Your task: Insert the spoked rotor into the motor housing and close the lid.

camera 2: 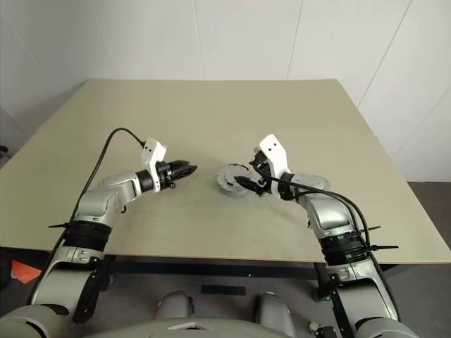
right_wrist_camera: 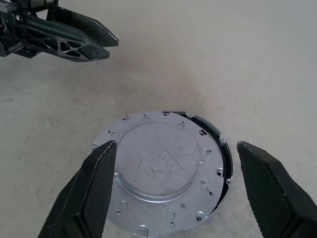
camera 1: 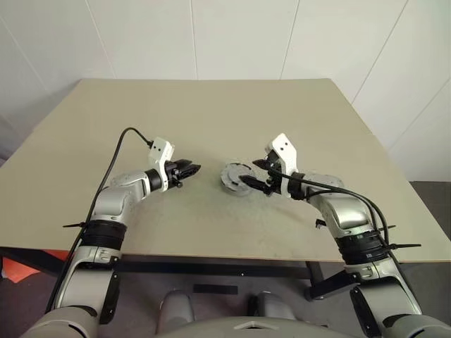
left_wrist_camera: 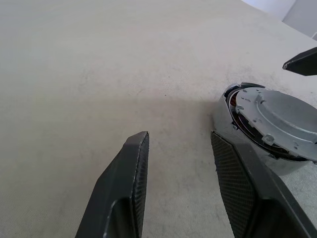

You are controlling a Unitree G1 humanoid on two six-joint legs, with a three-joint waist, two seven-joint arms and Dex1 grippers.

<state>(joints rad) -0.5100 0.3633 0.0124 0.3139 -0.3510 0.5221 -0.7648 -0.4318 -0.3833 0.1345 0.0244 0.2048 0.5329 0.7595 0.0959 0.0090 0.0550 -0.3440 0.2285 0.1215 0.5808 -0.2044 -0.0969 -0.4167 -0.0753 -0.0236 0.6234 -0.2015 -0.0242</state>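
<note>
The grey lid [right_wrist_camera: 161, 171] lies plain face up on the motor housing [right_wrist_camera: 219, 136], shifted a little so a dark sliver of the housing's rim shows on one side. Copper windings [left_wrist_camera: 237, 119] peek out under the lid's edge. The spoked rotor is hidden. My right gripper [right_wrist_camera: 176, 146] is open, its two fingers standing either side of the lid without touching it. My left gripper [camera 1: 193, 169] hovers just left of the housing, its fingers [left_wrist_camera: 138, 163] apart with nothing between them.
The housing [camera 1: 236, 176] sits near the middle of a beige table [camera 1: 211, 113], a white wall behind it. Bare tabletop stretches to the far edge and to both sides. The right gripper's fingertip [left_wrist_camera: 301, 62] shows beyond the lid in the left wrist view.
</note>
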